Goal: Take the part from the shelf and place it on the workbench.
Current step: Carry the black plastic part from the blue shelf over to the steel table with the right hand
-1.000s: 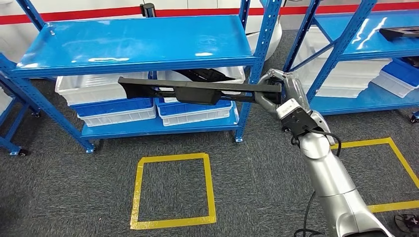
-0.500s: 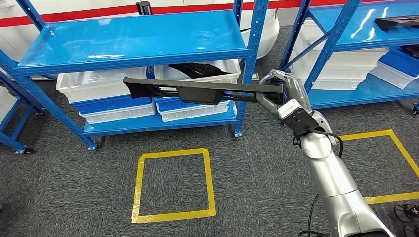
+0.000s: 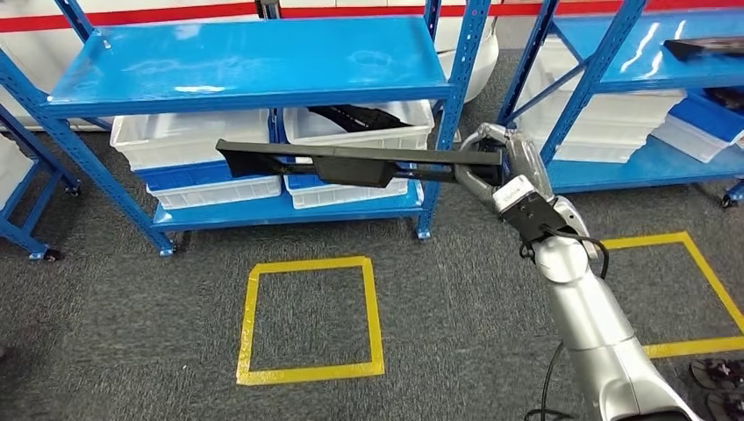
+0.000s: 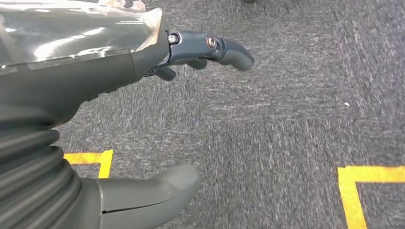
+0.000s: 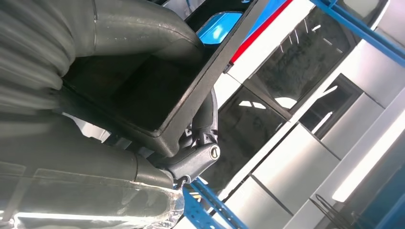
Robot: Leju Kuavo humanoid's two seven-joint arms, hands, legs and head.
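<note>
My right hand (image 3: 500,171) grips one end of a long black part (image 3: 351,163), which sticks out level to the left in front of the blue shelf (image 3: 254,61). The right wrist view shows the same black part (image 5: 157,90) clamped between the thumb and the fingers (image 5: 200,157). My left hand (image 4: 119,62) hangs over the grey carpet with its fingers (image 4: 224,47) apart and nothing in it.
White and blue bins (image 3: 197,167) sit on the lower shelf, one holding another black part (image 3: 360,116). A second blue rack (image 3: 649,61) stands at the right with a black part (image 3: 702,48) on it. Yellow tape squares (image 3: 307,320) mark the grey carpet.
The whole picture has shifted a little, so the camera moved. The right hand keeps the part held level in about the same place in view.
</note>
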